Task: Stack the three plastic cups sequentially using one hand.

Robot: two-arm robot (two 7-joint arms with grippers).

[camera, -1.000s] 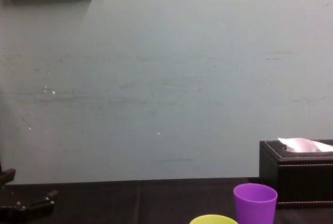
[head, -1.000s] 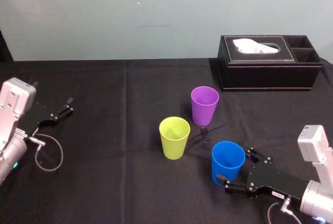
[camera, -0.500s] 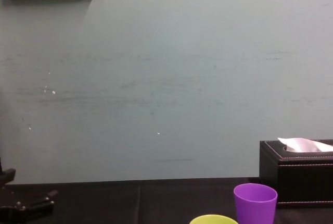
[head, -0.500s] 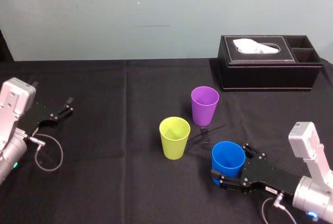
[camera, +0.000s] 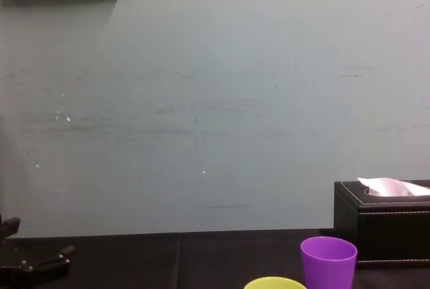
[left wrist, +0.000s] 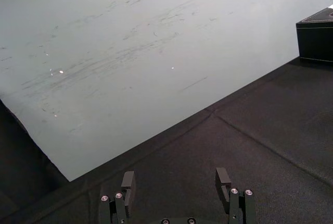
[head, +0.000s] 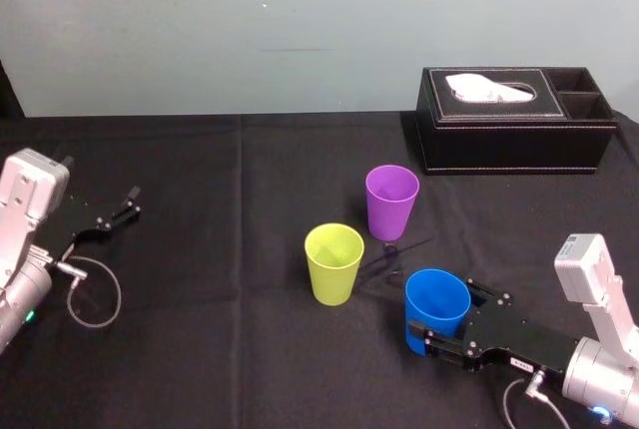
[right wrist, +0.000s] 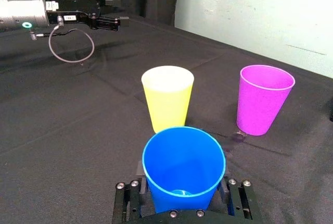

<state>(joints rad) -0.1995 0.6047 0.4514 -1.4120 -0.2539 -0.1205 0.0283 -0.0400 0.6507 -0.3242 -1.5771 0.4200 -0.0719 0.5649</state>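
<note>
The blue cup [head: 436,304] stands upright on the black cloth at the front right. My right gripper [head: 442,317] is closing around it low down, a finger at each side [right wrist: 183,195]. The yellow-green cup [head: 333,261] stands upright just left of it, a small gap away. The purple cup [head: 390,200] stands upright behind both, nearer the wall. In the right wrist view the blue cup [right wrist: 183,164] is nearest, with the yellow-green cup [right wrist: 167,96] and the purple cup [right wrist: 263,99] beyond it. My left gripper [head: 122,212] rests open at the table's far left, away from the cups.
A black tissue box [head: 514,120] with a white tissue stands at the back right, behind the purple cup. A cable loop [head: 95,294] hangs off the left arm. The pale wall [camera: 215,101] closes the table's far side. Bare black cloth [head: 220,249] lies between the left gripper and the cups.
My right gripper slid forward around the blue cup, and its fingers have begun to close in on the cup's sides. The cups and the left arm have stayed in place.
</note>
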